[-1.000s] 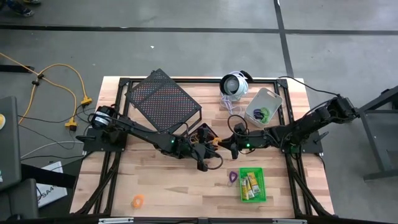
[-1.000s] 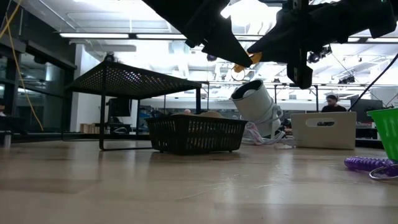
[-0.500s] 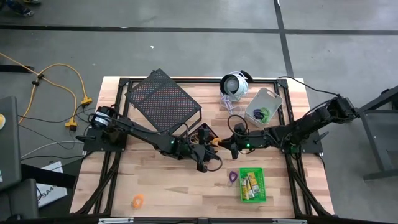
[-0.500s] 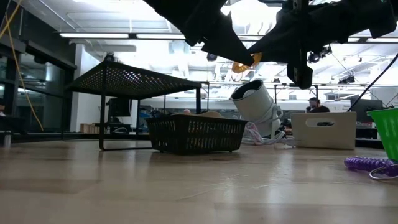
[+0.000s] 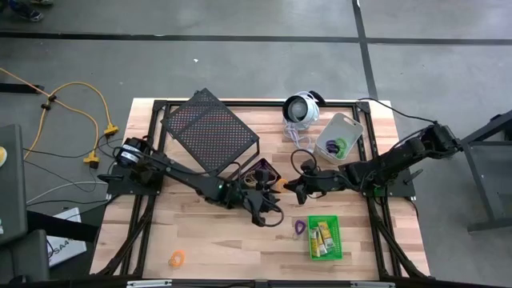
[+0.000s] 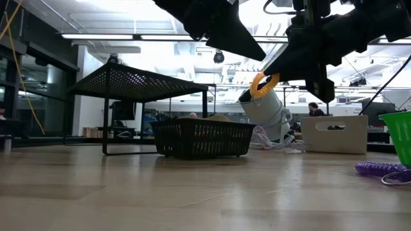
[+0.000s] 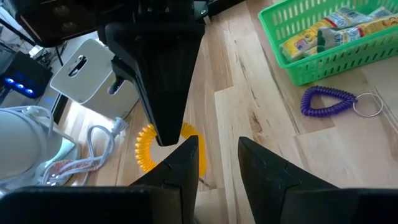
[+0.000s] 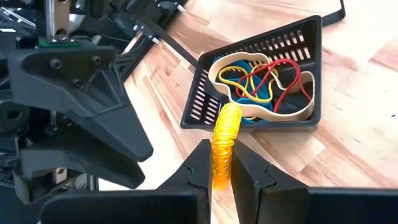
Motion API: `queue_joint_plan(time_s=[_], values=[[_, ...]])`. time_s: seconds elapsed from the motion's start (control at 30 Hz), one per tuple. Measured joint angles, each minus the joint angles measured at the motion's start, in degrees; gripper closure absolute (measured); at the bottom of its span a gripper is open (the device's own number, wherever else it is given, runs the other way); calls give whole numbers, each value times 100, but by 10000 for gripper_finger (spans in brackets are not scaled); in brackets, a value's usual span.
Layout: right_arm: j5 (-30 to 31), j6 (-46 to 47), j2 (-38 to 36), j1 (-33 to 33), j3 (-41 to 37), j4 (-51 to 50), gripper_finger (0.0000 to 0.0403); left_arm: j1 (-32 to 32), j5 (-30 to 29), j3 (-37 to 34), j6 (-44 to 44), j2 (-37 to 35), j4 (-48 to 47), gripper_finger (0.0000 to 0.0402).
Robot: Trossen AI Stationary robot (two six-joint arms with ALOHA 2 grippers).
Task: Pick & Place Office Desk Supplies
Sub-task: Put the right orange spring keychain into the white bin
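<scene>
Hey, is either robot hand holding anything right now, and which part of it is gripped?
The right hand pinches the orange coil loop at one end of its coil. The left hand is open, holding nothing.

From the high view you can make out the orange coil (image 5: 282,187) between the two grippers. In the low view, the green bin (image 6: 401,136) is cut off by the picture's edge, and the black bin (image 6: 202,138) hides its contents behind its mesh wall. In the left wrist view, the right gripper (image 7: 163,140) covers the middle of the coil.
</scene>
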Motion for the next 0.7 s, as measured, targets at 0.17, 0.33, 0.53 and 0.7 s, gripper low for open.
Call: queue_joint_plan(time_s=[0.17, 0.33, 0.53, 0.7], values=[[-1, -298, -59, -91, 0, -78, 378, -3, 0, 0, -4, 2, 35, 295], [19, -593, -519, -380, 0, -724, 378, -3, 0, 0, -7, 2, 31, 295], [76, -610, -1456, -785, 2, -2020, 378, -3, -2, 0, -26, 2, 26, 295], [86, -680, -2323, -1121, 0, -2904, 378, -3, -2, 0, -60, 2, 25, 295]])
